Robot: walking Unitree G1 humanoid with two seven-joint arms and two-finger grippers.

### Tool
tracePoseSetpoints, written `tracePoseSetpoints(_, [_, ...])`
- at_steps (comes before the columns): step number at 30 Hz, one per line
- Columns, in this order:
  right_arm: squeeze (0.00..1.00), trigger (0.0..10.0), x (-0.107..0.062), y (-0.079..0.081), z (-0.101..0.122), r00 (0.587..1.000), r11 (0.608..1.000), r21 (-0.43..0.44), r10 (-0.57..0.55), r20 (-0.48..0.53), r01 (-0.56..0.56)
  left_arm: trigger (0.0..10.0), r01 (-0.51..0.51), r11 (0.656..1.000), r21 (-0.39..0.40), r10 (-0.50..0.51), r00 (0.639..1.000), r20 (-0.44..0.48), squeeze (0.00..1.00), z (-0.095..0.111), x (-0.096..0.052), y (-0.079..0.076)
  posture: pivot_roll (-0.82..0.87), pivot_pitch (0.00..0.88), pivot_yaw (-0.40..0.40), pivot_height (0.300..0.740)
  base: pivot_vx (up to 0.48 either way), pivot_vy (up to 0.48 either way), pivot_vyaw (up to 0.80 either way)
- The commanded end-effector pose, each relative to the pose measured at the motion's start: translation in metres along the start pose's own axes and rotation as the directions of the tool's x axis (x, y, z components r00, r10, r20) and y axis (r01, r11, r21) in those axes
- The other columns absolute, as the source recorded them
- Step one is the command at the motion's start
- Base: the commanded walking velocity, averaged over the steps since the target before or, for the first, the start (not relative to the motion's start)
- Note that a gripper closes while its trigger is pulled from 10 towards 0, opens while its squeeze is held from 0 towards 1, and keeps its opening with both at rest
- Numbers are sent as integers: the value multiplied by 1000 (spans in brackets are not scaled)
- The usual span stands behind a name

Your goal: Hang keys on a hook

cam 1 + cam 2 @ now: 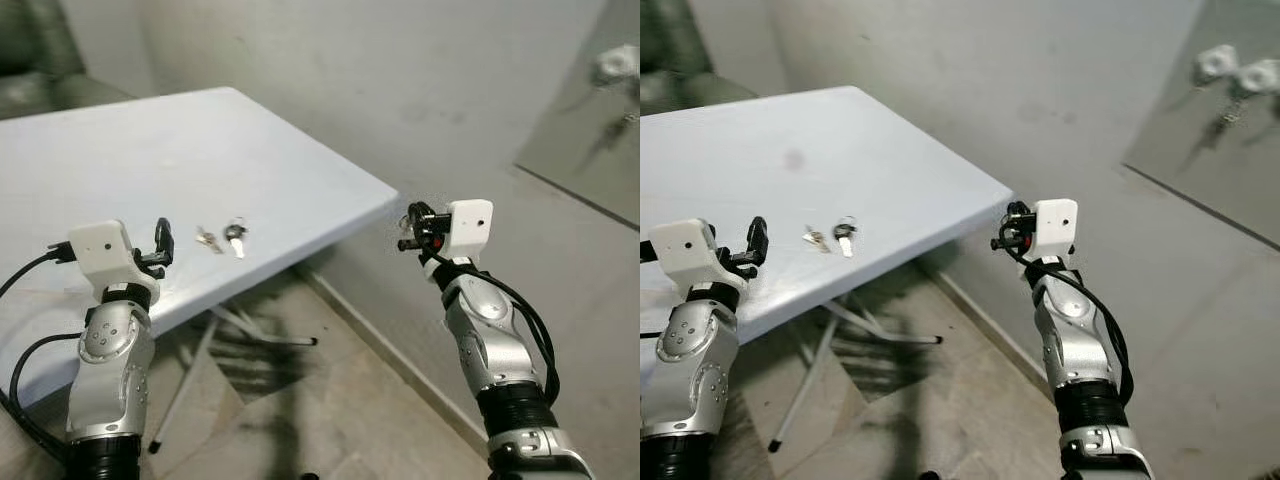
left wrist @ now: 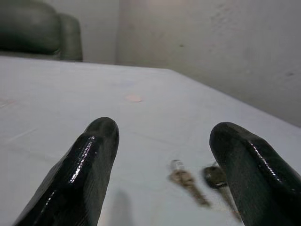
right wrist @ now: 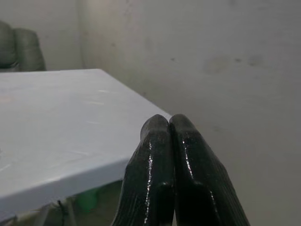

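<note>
The left gripper (image 2: 162, 155) is hovering low over the pale blue-white folding table (image 1: 150, 150), its black fingers (image 2: 80, 174) spread wide and lined up on the small bunch of metal keys (image 1: 222, 238) lying near the front edge, likely readying a grasp. The right gripper (image 3: 170, 127), fingers pressed together and empty, is waiting off the table's corner.

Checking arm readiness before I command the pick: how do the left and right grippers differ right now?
The left gripper has its fingers spread open; the right gripper has its fingers pressed shut on nothing. The left gripper sits over the white table, pointing toward the keys lying on it; the right gripper is held off the table's corner, out over the floor. Both are raised in front of the robot, and neither touches the keys.
</note>
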State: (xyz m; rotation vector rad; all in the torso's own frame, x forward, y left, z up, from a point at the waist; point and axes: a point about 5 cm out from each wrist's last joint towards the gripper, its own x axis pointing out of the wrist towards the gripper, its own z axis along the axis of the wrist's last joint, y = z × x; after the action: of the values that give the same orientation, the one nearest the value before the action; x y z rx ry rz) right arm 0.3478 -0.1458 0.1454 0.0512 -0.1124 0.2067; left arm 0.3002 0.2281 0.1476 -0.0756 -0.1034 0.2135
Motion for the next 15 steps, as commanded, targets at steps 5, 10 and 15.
tracePoseSetpoints(5, [0, 10000, 2, -2, 4, 1000, 1000, -4, 0, 4, 0, 10000, 0, 1000, -4, 0, 1000, -6, 0, 0, 1, -1, -26, 0, -58, 728, 0, 0, -719])
tracePoseSetpoints(10, [0, 10000, 2, -2, 4, 1000, 1000, -4, 3, 5, -3, 10000, -3, 1000, -6, 3, 1000, -10, 0, -1, 0, -1, -27, 0, -59, 728, 0, 0, -719])
tracePoseSetpoints(15, [0, 10000, 3, -2, 5, 1000, 1000, -4, 5, 6, -5, 10000, -1, 1000, -9, 1, 1000, -8, 0, 0, 1, -2, -27, 0, -59, 728, 0, 0, -719])
